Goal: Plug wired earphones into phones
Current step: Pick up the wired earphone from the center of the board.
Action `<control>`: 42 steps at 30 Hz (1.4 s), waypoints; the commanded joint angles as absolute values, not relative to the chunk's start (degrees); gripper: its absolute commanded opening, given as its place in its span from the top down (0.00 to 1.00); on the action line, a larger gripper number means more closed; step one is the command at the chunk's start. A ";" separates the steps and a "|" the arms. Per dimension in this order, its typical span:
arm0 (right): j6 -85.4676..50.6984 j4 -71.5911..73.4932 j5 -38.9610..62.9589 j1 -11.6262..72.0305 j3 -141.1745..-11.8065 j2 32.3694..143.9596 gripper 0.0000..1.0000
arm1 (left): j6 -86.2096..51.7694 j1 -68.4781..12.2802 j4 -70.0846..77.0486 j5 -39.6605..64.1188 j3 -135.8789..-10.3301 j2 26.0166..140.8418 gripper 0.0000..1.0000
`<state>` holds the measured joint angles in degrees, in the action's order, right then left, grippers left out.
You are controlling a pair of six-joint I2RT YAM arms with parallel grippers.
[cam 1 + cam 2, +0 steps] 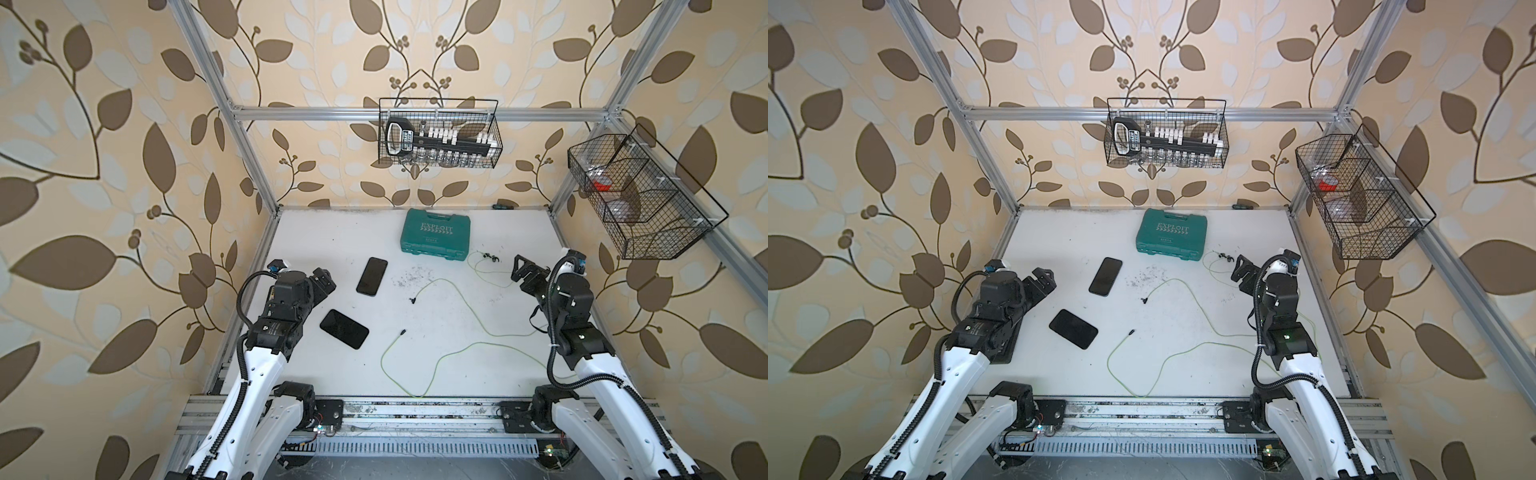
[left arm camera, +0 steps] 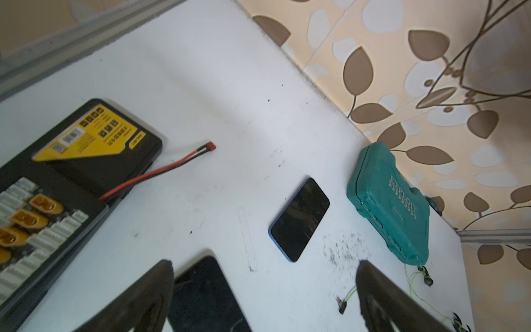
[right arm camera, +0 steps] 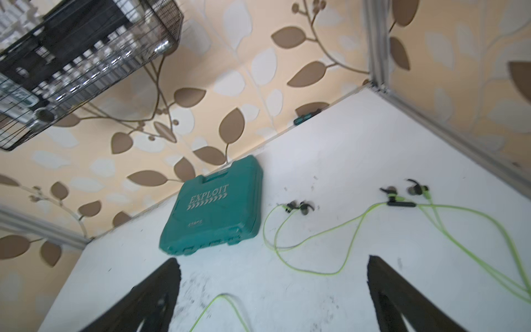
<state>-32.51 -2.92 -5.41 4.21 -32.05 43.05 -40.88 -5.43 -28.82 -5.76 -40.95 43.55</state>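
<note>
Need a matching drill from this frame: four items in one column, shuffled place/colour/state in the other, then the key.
Items
1. toolbox
2. phone farthest from the toolbox
3. earbuds beside the toolbox
4. back wire basket

Descriptions
a. hanging above the table
b. teal, closed, at the back of the table
c. black slab lying flat, nothing plugged in
d. small, black and green

Pairs: 1-b, 2-c, 3-d, 4-a
</note>
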 commanded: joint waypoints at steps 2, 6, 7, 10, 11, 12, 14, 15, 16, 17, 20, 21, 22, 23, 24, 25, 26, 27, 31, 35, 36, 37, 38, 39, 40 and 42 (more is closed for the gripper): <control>-39.64 -11.60 14.43 6.16 -35.01 41.81 0.08 | -45.86 -5.23 -47.63 -4.66 -47.15 42.71 0.01; -47.75 -13.97 4.65 24.18 -35.30 42.04 0.16 | -49.48 -5.25 -52.15 -3.25 -46.28 42.98 0.01; -50.71 -13.45 -0.16 30.86 -34.88 42.79 0.16 | -50.71 -5.27 -52.39 -2.75 -45.74 43.02 0.01; -60.86 -12.31 -14.89 50.49 -35.16 48.72 0.22 | -52.91 -5.27 -52.60 -2.39 -44.05 43.23 0.01; -63.84 -12.78 -19.68 56.61 -35.87 51.26 0.23 | -53.25 -5.27 -52.29 -2.11 -43.57 43.33 0.01; -68.92 -13.72 -25.45 62.77 -36.68 53.96 0.25 | -53.56 -5.28 -51.73 -1.86 -42.82 43.42 0.02; -76.65 -16.24 -31.72 70.33 -38.75 60.10 0.30 | -53.88 -5.36 -50.88 -1.21 -41.83 43.42 0.01; -79.58 -16.73 -32.37 72.08 -39.77 63.32 0.33 | -53.88 -5.36 -50.63 -1.03 -41.45 43.42 0.01; -81.85 -16.34 -31.86 72.95 -40.50 66.34 0.34 | -54.24 -5.37 -50.54 -0.94 -41.03 43.25 0.01; -83.62 -15.82 -30.97 73.23 -40.98 68.99 0.36 | -54.63 -5.37 -50.39 -0.92 -40.57 43.16 0.01; -84.73 -12.64 -28.16 73.27 -43.17 76.01 0.38 | -55.46 -5.36 -50.10 -1.05 -39.57 42.50 0.02; -84.71 -12.06 -27.98 73.22 -44.22 77.90 0.41 | -55.52 -5.36 -50.10 -1.24 -39.33 42.32 0.02; -84.49 -11.07 -27.92 73.18 -45.05 79.64 0.43 | -55.75 -5.38 -50.26 -1.32 -39.10 42.11 0.02; -84.38 -9.93 -27.87 73.20 -45.42 81.10 0.45 | -55.96 -5.36 -50.34 -1.38 -38.84 41.95 0.02; -84.14 -8.81 -27.50 72.84 -46.05 82.76 0.47 | -56.07 -5.38 -50.30 -1.43 -38.59 41.79 0.02; -84.03 -8.16 -27.09 72.53 -46.84 84.34 0.48 | -56.31 -5.36 -50.40 -1.45 -38.29 41.67 0.02; -83.89 -7.80 -26.76 72.20 -47.60 85.72 0.49 | -56.47 -5.36 -50.53 -1.55 -38.19 41.53 0.02; -83.37 -7.44 -26.04 71.68 -48.62 87.33 0.49 | -56.51 -5.36 -50.70 -1.61 -38.06 41.41 0.02; -82.97 -6.77 -23.70 69.34 -51.96 92.72 0.50 | -57.29 -5.37 -51.58 -1.70 -37.61 40.72 0.02; -83.30 -7.14 -23.90 68.15 -54.47 96.34 0.52 | -57.39 -5.36 -51.93 -2.00 -37.35 40.26 0.02; -83.67 -7.57 -23.61 67.73 -55.19 97.41 0.52 | -57.39 -5.41 -52.18 -2.34 -37.33 40.25 0.02; -84.62 -8.62 -23.33 67.33 -56.02 98.49 0.55 | -57.52 -5.36 -52.38 -2.54 -37.29 40.17 0.02; -85.07 -9.44 -23.09 67.03 -56.73 99.50 0.58 | -57.57 -5.36 -52.39 -2.65 -37.16 40.17 0.02; -85.08 -9.56 -22.96 66.78 -57.31 100.49 0.59 | -57.65 -5.36 -52.38 -2.88 -37.03 40.08 0.02; -85.63 -10.11 -22.87 66.71 -57.83 101.33 0.59 | -57.74 -5.41 -52.47 -3.06 -37.00 40.08 0.03; -86.53 -10.60 -23.34 66.60 -58.39 102.40 0.60 | -57.74 -5.36 -52.72 -3.58 -37.21 40.08 0.03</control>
